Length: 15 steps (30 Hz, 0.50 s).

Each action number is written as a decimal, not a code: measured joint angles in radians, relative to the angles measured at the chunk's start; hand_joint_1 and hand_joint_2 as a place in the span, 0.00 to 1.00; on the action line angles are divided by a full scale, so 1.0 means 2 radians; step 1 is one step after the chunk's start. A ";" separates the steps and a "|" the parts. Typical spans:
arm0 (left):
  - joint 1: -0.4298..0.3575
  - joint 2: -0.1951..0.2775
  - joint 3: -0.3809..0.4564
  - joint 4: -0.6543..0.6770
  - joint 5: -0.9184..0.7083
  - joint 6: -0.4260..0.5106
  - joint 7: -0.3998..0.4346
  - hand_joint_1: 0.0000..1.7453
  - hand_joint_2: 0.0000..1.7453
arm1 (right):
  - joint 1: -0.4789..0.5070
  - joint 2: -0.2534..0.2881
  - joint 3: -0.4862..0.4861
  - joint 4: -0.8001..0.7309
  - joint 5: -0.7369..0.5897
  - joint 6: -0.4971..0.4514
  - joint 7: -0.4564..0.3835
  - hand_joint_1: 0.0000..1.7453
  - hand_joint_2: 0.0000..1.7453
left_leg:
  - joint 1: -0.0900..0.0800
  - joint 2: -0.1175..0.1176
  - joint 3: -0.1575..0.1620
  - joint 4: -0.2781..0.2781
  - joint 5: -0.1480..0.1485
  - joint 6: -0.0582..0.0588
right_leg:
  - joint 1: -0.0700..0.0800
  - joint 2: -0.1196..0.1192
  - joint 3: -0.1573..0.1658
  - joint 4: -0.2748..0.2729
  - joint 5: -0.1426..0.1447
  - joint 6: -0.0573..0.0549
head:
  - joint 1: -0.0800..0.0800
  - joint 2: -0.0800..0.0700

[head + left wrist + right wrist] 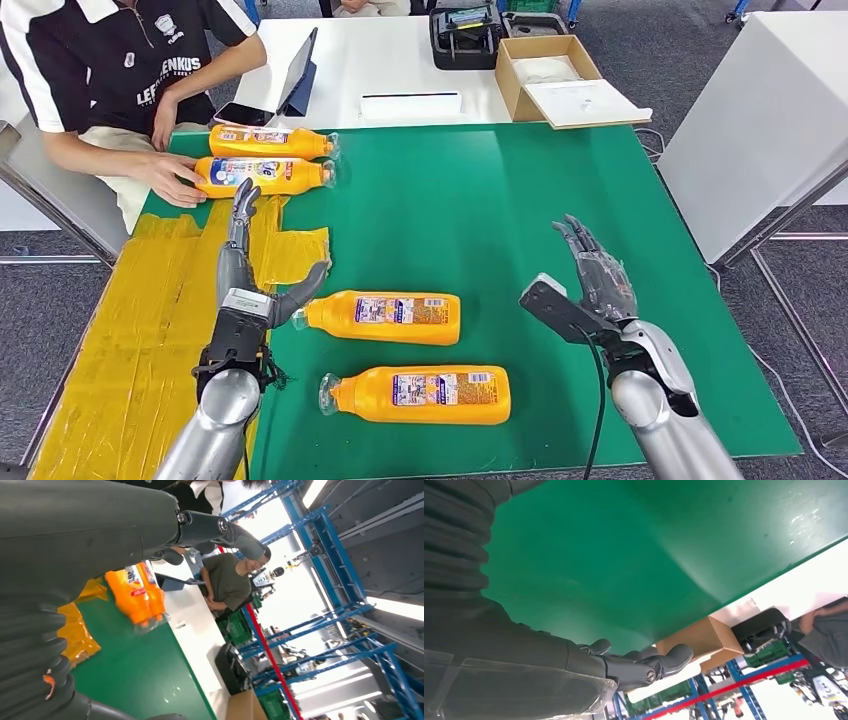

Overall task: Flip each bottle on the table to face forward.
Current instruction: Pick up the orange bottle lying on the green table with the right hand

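A person's hand (170, 180) rests on the far pair of orange plastic bottles (265, 175). The left hand (245, 265) hovers open, empty, beside the nearer orange bottle (385, 317); a careless reach could probably roll it. The right hand (590, 280) is open.

Your head view looks forward and down from high on the body onto the green table (480, 200), both arms entering from below. Your left wrist view sits close behind the left hand (75, 555), turned sideways, looking past it along the table. Your right wrist view, close behind the right hand (524, 675), shares that green surface and the cardboard box (704, 640) beyond the fingers.
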 joint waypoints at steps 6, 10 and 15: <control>-0.013 0.007 -0.022 -0.003 0.016 0.001 -0.001 0.00 1.00 | -0.042 0.015 0.025 0.057 -0.009 0.004 -0.003 0.00 1.00 | 0.000 0.000 0.000 0.000 0.001 0.000 | 0.000 0.000 0.000 0.000 0.000 0.000 | 0.000 0.000; -0.026 0.011 -0.035 0.003 0.024 0.001 0.001 0.00 1.00 | -0.052 0.026 0.044 0.081 -0.007 0.003 -0.004 0.00 1.00 | 0.000 0.000 0.000 0.000 0.001 0.000 | 0.000 0.000 0.000 0.000 0.000 0.000 | 0.000 0.000; -0.031 0.012 -0.046 0.012 0.027 0.003 0.000 0.00 1.00 | -0.051 0.042 0.065 0.094 0.002 -0.005 -0.008 0.00 1.00 | 0.000 0.000 0.000 0.000 0.001 0.000 | 0.000 0.000 0.000 0.000 0.000 0.000 | 0.000 0.000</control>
